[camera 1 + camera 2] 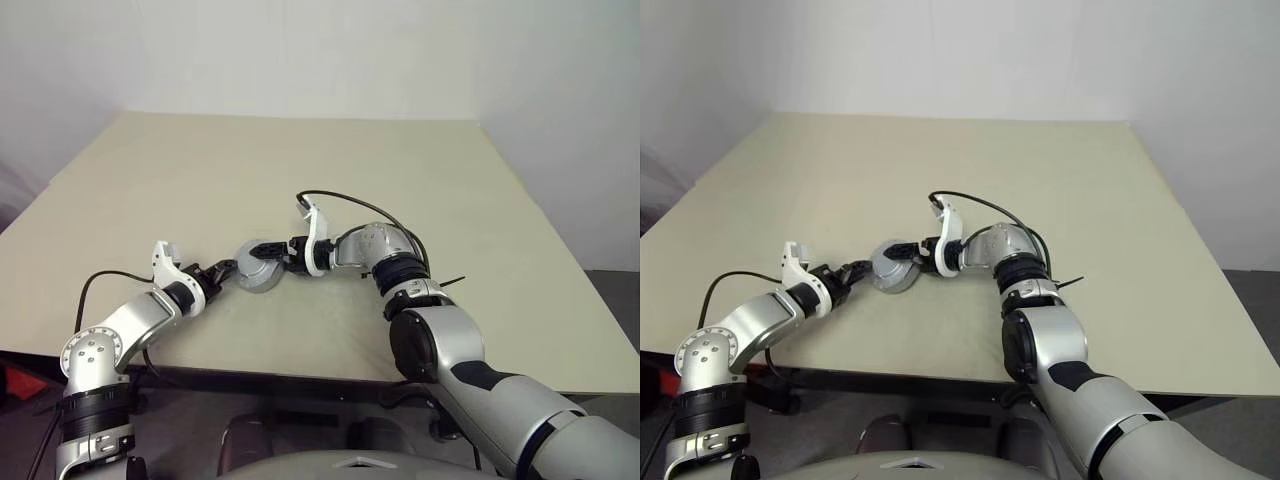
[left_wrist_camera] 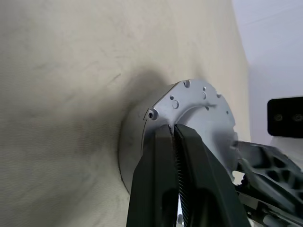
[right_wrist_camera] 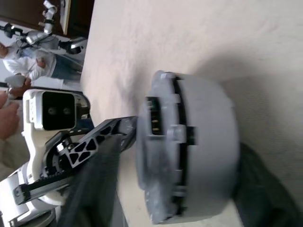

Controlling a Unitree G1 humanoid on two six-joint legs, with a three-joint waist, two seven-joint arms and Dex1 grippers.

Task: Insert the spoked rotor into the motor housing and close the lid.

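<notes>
Left gripper (image 1: 226,271) shut empty, tips at motor housing (image 1: 258,268) face; right gripper (image 1: 270,250) partly open around it. Advise steady, square seating.

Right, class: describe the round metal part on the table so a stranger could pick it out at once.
Start from the wide beige table. Near its front edge, the two robot arms reach toward each other, and between the left tool and the right tool sits the motor housing. It is a squat, round, silver-grey drum, unlike the black tool fingers at its sides.
</notes>
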